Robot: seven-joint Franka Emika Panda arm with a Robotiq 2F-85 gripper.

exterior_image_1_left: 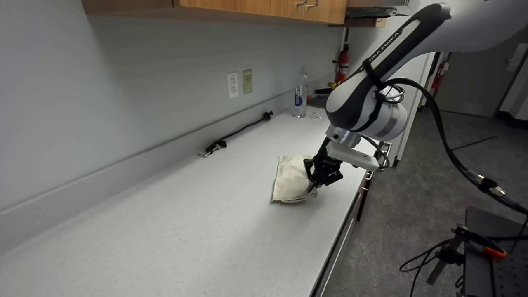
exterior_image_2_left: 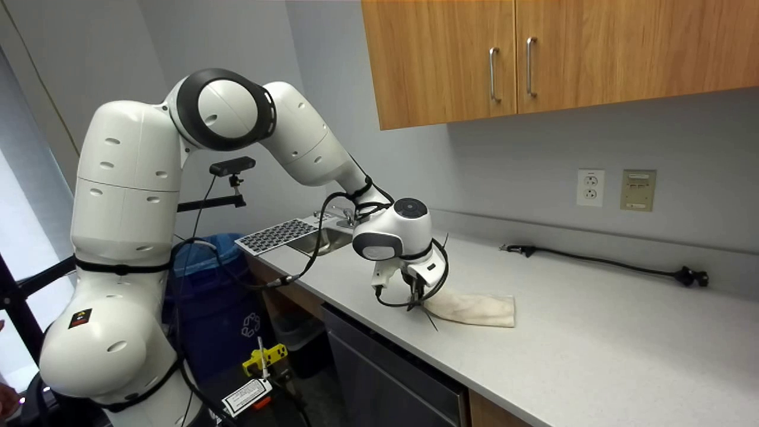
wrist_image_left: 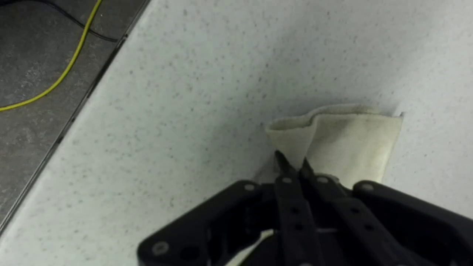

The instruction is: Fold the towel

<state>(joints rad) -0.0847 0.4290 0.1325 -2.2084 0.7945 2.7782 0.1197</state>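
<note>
Black gripper [wrist_image_left: 293, 165] | pinching cream cloth towel [wrist_image_left: 351, 146], layered, wavy-edged | pale speckled counter [wrist_image_left: 199, 107]

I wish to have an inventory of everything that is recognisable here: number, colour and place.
Counter: 1, pale grey, along wall
Towel: 1, cream, on counter
Water bottle: 1, clear, on counter
Cord: 1, black, on counter
Duplex outlet: 1, white, on wall
Wall plate: 1, beige, beside outlet
Cabinet doors: at least 2, brown, above counter
Sink: 1, metallic, in counter
Patterned board: 1, black and white, by sink
Recycling bin: 1, blue, beside counter
Power strip: 1, yellow, near recycling bin
Camera: 1, black, on bracket
Fire extinguisher: at least 1, red, beyond counter
Cables: several, yellow or black, beside counter
Robot arm: 1, white and black, reaching over counter
Fingers: 2, black, closed on towel
</note>
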